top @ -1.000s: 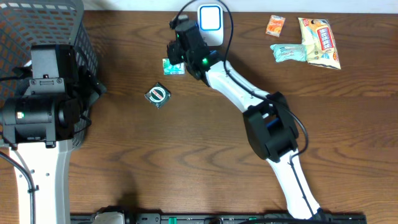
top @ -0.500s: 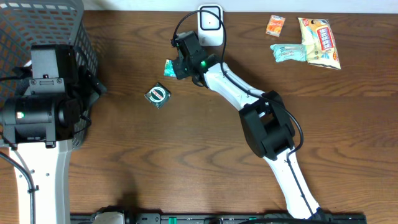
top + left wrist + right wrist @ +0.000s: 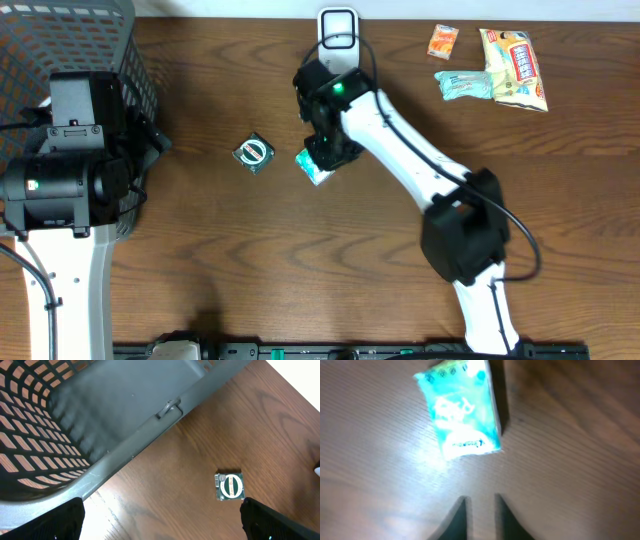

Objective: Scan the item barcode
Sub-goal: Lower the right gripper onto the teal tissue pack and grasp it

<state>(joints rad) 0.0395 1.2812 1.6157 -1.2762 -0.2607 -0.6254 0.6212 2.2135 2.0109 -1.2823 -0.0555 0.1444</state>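
1. Dark wood-grain table (image 3: 300,260) fills the overhead view, with a grey mesh basket (image 3: 60,40) at its far-left corner and a white scanner (image 3: 338,28) standing at the far edge near the middle.
2. A small teal packet (image 3: 315,166) lies flat on the wood near the centre of the table. It is well apart from the scanner and near a square green-and-white item (image 3: 253,152) on its left.
3. The right gripper (image 3: 325,150) hangs over the teal packet, partly covering it from overhead. From the right wrist, its fingertips (image 3: 457,515) stand narrowly parted with nothing between them, and the teal packet lies free on the wood ahead of them. That view is blurred, so the print on the wrapper cannot be read.
4. The left gripper (image 3: 160,522) hovers beside the basket, jaws spread wide and empty, with the square green-and-white item on the table ahead of it.
5. Three snack packs rest at the far-right corner: an orange sachet (image 3: 443,40), a pale green wrapper (image 3: 462,85) and a yellow bag (image 3: 515,68), the last two touching.
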